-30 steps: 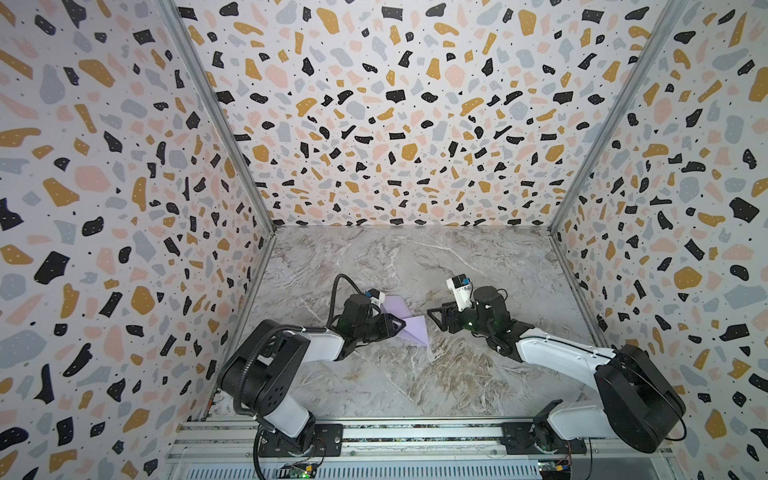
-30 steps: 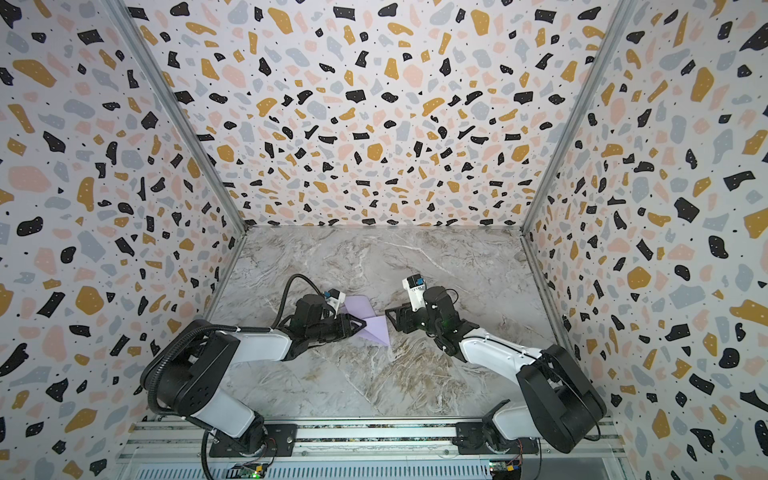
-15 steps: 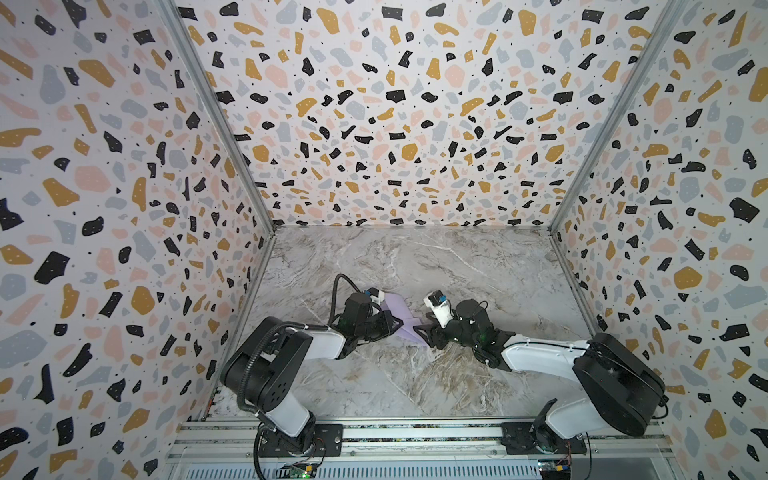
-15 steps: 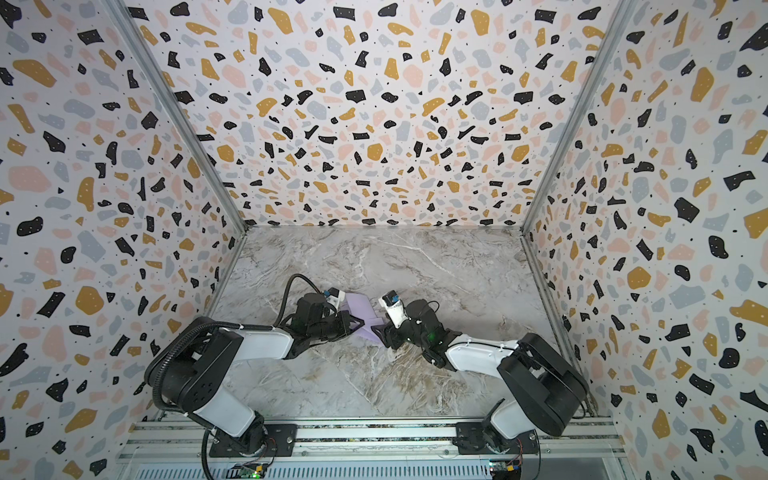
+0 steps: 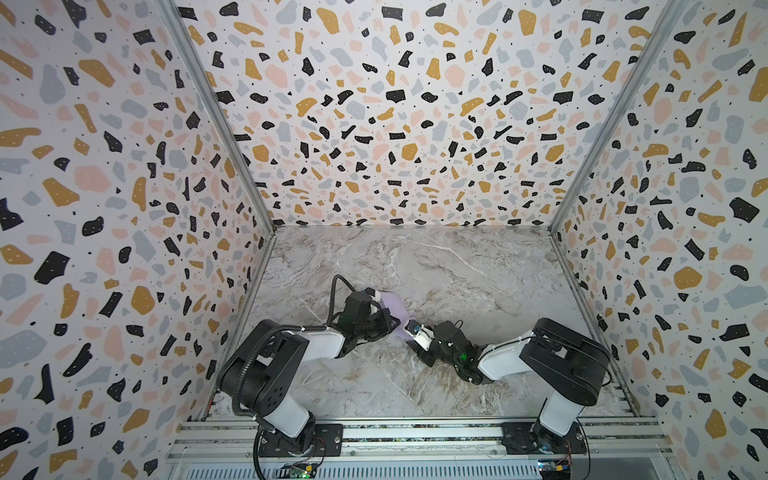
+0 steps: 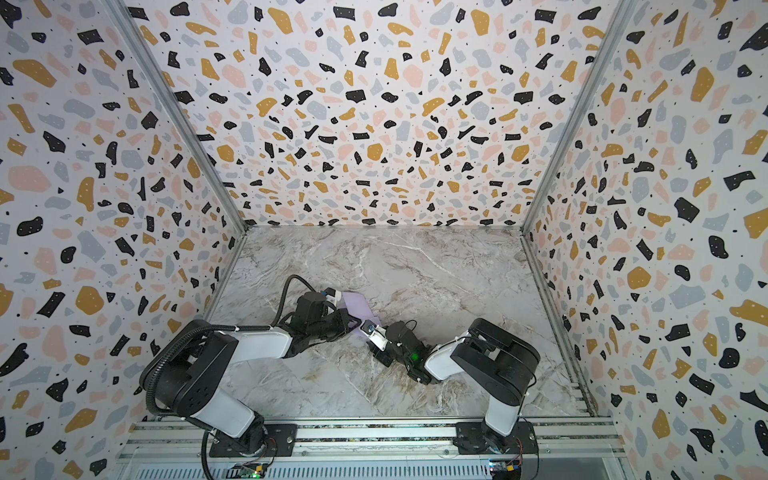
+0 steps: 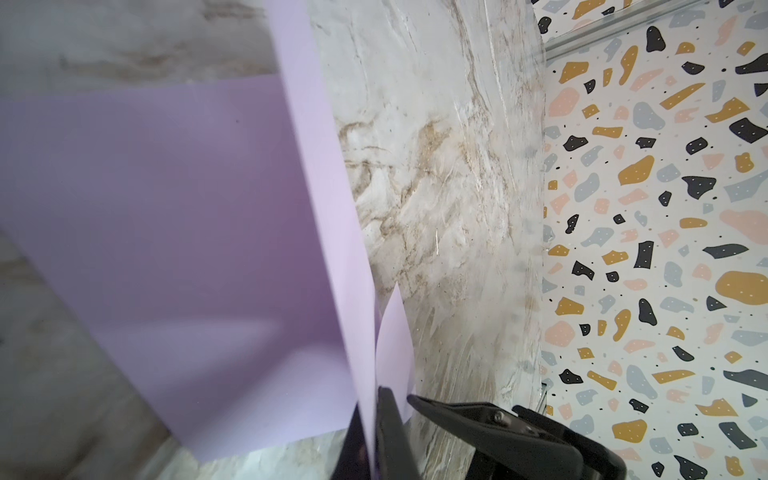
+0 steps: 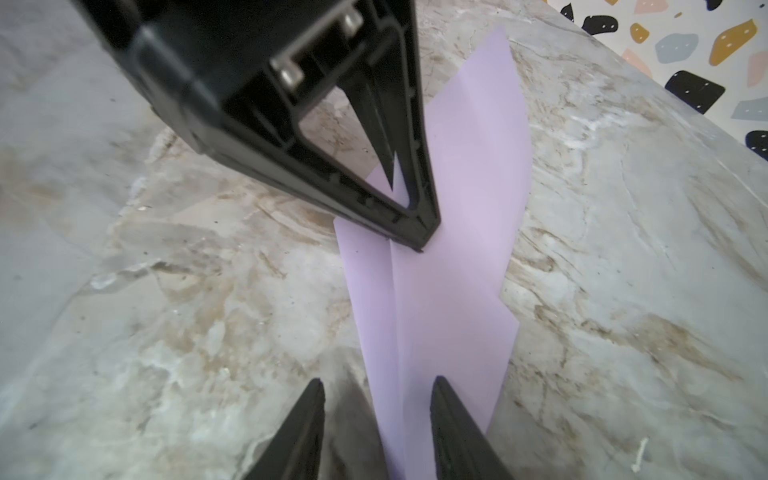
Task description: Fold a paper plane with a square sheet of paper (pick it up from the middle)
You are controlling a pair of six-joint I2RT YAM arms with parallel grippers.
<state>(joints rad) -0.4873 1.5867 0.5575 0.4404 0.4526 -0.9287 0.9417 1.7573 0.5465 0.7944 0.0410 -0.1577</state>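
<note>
Overhead, paper plane (image 5: 395,305) half-hidden — left tool (image 8: 417,241) clamped on its crease, right tool (image 8: 377,379) gaping astride it.

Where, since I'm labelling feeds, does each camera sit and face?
Top views: high up, looking down at the marble table; left arm and right arm show whole.
Left wrist: on the left arm, looking along its jaws shut on the paper.
Right wrist: on the right arm, looking past its open jaws at the left gripper.
Shared: all show the paper.
</note>
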